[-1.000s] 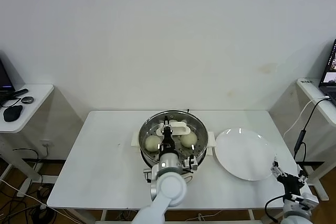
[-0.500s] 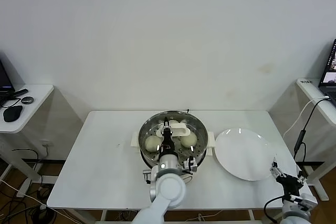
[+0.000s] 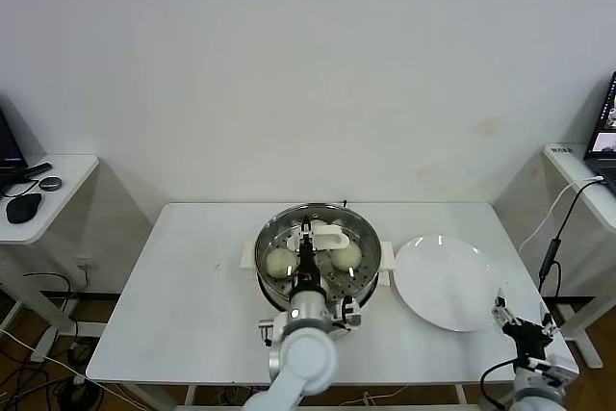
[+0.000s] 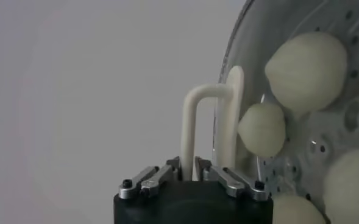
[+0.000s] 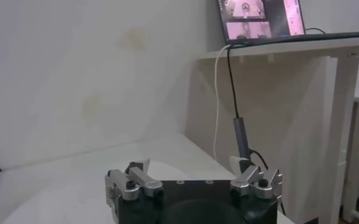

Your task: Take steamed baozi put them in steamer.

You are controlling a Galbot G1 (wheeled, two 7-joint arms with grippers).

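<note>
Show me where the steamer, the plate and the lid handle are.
steamer (image 3: 272, 228): head view, on its steel rim at the far left.
plate (image 3: 452, 286): head view, on its bare white middle.
lid handle (image 4: 190, 128): left wrist view, on the white loop's outer bar.

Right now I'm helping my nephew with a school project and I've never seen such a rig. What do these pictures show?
This is a two-armed robot. One picture looks down from a camera on its head, and the other two come from cameras on its wrists. On the white table stands a steel steamer under a glass lid. Four baozi show through the lid. Beside the steamer lies an empty white plate. The left gripper is at the lid's white handle, but I can't tell whether it grips it. The right gripper waits by the table's front right corner, jaws open and holding nothing.
</note>
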